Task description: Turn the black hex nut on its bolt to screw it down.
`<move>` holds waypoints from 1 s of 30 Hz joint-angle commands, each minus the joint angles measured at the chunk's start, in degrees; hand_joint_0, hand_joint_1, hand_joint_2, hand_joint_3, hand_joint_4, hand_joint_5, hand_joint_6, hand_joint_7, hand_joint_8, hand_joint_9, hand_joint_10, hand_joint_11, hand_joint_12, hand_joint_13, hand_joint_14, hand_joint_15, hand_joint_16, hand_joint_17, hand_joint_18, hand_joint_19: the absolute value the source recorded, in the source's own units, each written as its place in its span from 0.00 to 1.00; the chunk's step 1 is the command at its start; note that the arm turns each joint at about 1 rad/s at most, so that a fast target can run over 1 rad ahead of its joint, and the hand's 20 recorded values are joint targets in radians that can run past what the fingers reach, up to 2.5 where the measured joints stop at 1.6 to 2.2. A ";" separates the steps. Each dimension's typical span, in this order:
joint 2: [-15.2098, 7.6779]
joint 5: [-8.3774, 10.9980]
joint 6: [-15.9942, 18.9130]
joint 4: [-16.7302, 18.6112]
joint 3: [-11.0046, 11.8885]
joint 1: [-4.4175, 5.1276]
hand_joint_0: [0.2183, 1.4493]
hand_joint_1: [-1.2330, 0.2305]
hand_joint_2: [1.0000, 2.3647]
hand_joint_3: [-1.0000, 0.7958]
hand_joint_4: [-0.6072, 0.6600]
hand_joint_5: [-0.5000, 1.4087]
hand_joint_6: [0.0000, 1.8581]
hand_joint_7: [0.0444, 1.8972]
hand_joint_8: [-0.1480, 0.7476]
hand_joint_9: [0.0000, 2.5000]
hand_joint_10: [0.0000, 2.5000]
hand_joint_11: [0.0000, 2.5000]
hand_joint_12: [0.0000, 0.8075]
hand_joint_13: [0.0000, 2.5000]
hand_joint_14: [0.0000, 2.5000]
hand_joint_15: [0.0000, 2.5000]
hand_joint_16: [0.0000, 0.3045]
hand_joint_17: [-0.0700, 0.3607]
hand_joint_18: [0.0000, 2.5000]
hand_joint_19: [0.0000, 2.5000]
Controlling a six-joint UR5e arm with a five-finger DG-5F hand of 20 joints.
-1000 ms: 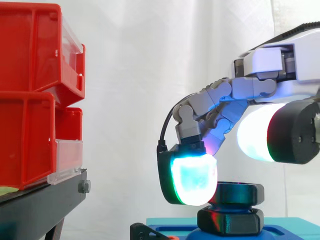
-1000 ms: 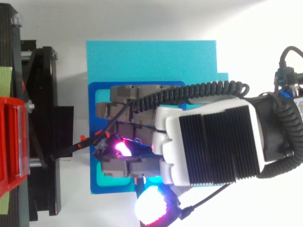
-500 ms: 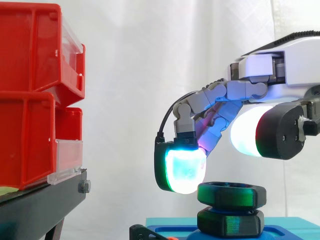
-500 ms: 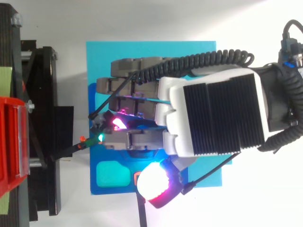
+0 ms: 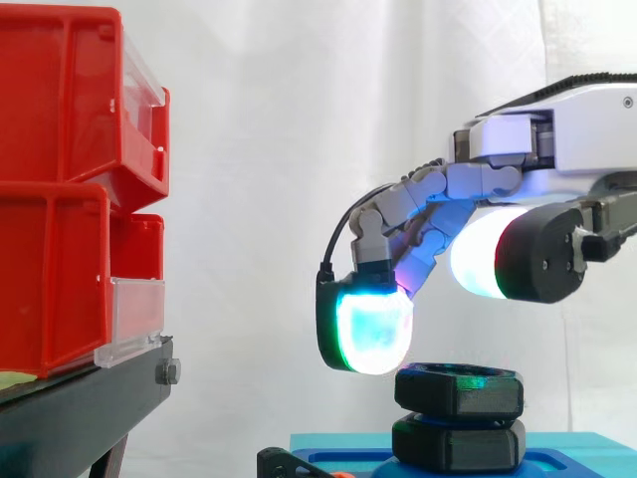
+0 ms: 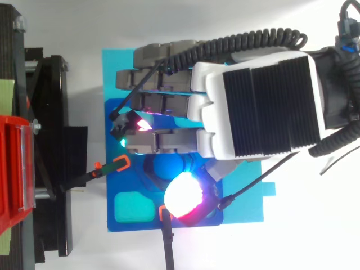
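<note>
The black hex nut (image 5: 460, 390) sits on its bolt above a second black hex piece (image 5: 458, 444), on a blue fixture (image 6: 132, 225) laid over a teal board (image 6: 112, 67). My hand (image 5: 542, 134) hovers just above and to the left of the nut, not touching it. Its fingers reach left and bend down, with a cyan-glowing fingertip (image 5: 373, 331) beside and slightly above the nut's left edge. The thumb pad (image 5: 483, 267) glows white above the nut and holds nothing. From above, the hand (image 6: 264, 95) covers the upper fixture, and the bolt's blue top (image 6: 167, 167) shows by the thumb pad (image 6: 183, 197).
Red bins (image 5: 60, 179) are stacked on a black stand (image 5: 80, 418) at the left. An orange-tipped black lever (image 6: 115, 165) juts from the fixture's left edge toward the stand (image 6: 50, 146). A white curtain hangs behind.
The hand has risen above the nut and shifted toward the upper edge of the top view. The nut stays on its bolt.
</note>
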 commanded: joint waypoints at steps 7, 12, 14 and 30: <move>0.00 0.68 0.32 0.11 1.77 1.43 0.25 0.75 0.00 0.28 0.61 0.24 0.27 0.54 0.45 0.36 0.00 0.02 0.38 0.27 0.00 0.03 0.14 0.39 0.23 0.15; 0.00 1.65 1.11 1.60 1.68 2.66 0.25 0.75 0.00 0.28 0.61 0.24 0.27 0.51 0.45 0.36 0.00 0.02 0.38 0.28 0.00 0.04 0.14 0.39 0.23 0.15; 0.00 1.56 1.11 1.78 1.77 3.28 0.25 0.75 0.00 0.28 0.60 0.24 0.27 0.49 0.45 0.36 0.00 0.02 0.38 0.28 0.00 0.03 0.14 0.39 0.23 0.15; -2.37 1.92 2.25 2.66 0.80 6.35 0.25 0.74 0.00 0.28 0.56 0.23 0.27 0.44 0.44 0.36 0.00 0.02 0.38 0.28 0.00 0.03 0.14 0.39 0.23 0.15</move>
